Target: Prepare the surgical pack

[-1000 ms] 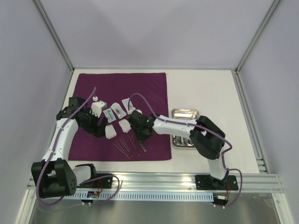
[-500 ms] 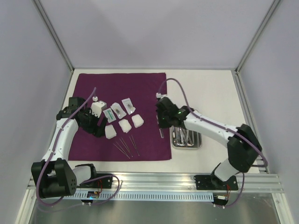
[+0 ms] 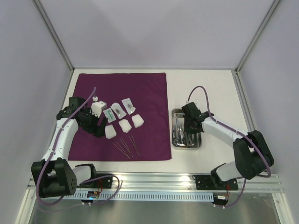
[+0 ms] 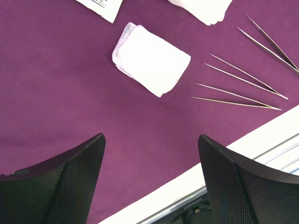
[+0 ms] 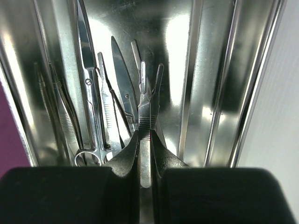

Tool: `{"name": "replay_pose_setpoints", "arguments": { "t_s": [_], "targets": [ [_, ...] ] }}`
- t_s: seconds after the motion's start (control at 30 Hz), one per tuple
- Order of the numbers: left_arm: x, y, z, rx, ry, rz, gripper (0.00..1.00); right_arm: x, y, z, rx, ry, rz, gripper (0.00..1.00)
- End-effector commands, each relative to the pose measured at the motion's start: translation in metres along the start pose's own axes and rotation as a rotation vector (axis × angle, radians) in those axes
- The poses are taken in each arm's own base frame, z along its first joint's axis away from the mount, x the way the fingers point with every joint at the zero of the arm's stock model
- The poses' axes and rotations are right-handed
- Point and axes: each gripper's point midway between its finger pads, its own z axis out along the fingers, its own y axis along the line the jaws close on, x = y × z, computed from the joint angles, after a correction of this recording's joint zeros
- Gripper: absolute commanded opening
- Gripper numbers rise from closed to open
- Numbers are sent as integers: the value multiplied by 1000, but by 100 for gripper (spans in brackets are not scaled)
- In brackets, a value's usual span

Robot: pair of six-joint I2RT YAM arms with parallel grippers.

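Top: right gripper (image 3: 191, 127) is hovering over the shiny rectangular steel tray (image 3: 187, 146), bench's right side.
Left wrist: left gripper (image 4: 150, 140) is gaping wide, empty, over the deep-purple cloth (image 4: 60, 93), near a white gauze square (image 4: 152, 65).
Right wrist: right gripper is pinching a thin steel instrument (image 5: 145, 112) lengthwise along the tray, so it fits.

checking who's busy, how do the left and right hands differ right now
The left hand is open and empty; the right hand is shut on a thin metal tool. The left hand hovers over the purple cloth; the right hand is over the steel tray. Both point downward.
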Motion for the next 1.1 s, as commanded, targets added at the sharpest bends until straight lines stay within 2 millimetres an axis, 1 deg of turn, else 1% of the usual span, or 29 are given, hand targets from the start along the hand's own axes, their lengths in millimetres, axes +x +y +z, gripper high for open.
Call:
{"name": "replay_pose_setpoints", "arguments": {
  "t_s": [0.0,0.03,0.07,0.1,0.13,0.17,0.23,0.27,0.3,0.33,0.37,0.4,0.43,0.47,0.5,0.53,0.57,0.6,0.63,0.67,0.7,0.73,0.77,0.8,0.83,0.9,0.93,1.0,1.07],
  "targets": [
    [-8,0,-4,-4,-21,-6,89,-14,4,4,-5,-37,-12,3],
    [-8,0,-4,-4,-20,-3,89,-16,5,3,-9,-42,-10,7],
    [-8,1,-4,-6,-19,-5,89,-17,5,2,-5,-42,-8,17],
    [-8,1,-5,-8,-19,-5,89,-17,3,-2,2,-37,-10,24],
    [-7,1,-5,-9,-17,-6,89,-24,4,-7,2,-52,-7,29],
    [-7,1,-4,-7,-15,-7,89,-24,3,-11,13,-49,-11,37],
    [-8,1,-4,-6,-16,-7,89,-32,6,-24,18,-91,-24,42],
    [-9,1,-4,-6,-19,-8,89,-42,12,-33,11,-120,-26,44],
    [-9,1,-4,-3,-18,-10,89,-43,15,-40,17,-125,-37,44],
    [-10,1,-4,-6,-20,-12,89,-45,27,-48,14,-156,-58,45],
    [-9,2,-5,-7,-20,-16,89,-54,41,-58,-10,-189,-63,45],
    [-10,1,-5,-5,-19,-17,89,-56,54,-64,-33,-207,-79,46],
    [-10,2,-5,-8,-22,-21,89,-46,81,-66,-76,-205,-136,47],
    [-11,1,-5,-8,-22,-23,89,-47,102,-70,-117,-219,-160,48],
    [-11,3,-5,-17,-20,-32,89,-42,135,-83,-186,-235,-212,48],
    [-10,4,-5,-25,-18,-39,89,-31,155,-71,-197,-191,-251,49],
    [-11,6,-6,-36,-17,-42,89,-24,173,-71,-229,-177,-278,50],
    [-7,9,-5,-57,-2,-53,89,-19,206,-81,-294,-185,-323,50],
    [-6,12,-5,-71,1,-58,89,-4,222,-66,-301,-134,-363,51],
    [-3,16,-6,-98,14,-64,89,1,247,-73,-346,-138,-399,51],
    [-1,17,-5,-106,21,-63,89,16,251,-62,-339,-97,-434,51],
    [1,17,-6,-113,27,-63,89,15,266,-67,-365,-97,-443,51],
    [1,18,-6,-119,23,-61,89,25,273,-52,-345,-65,-474,51],
    [3,18,-6,-121,28,-60,89,32,277,-50,-341,-48,-500,51],
    [3,17,-7,-123,22,-56,89,34,287,-50,-358,-40,-506,50],
    [3,16,-6,-116,16,-49,90,45,295,-41,-369,-10,-519,50],
    [3,15,-6,-113,14,-49,90,46,300,-41,-381,-6,-517,49],
    [2,15,-7,-114,9,-46,90,52,301,-32,-368,7,-520,49],
    [3,15,-6,-109,10,-44,90,57,298,-27,-346,22,-525,46]
  ]
}}
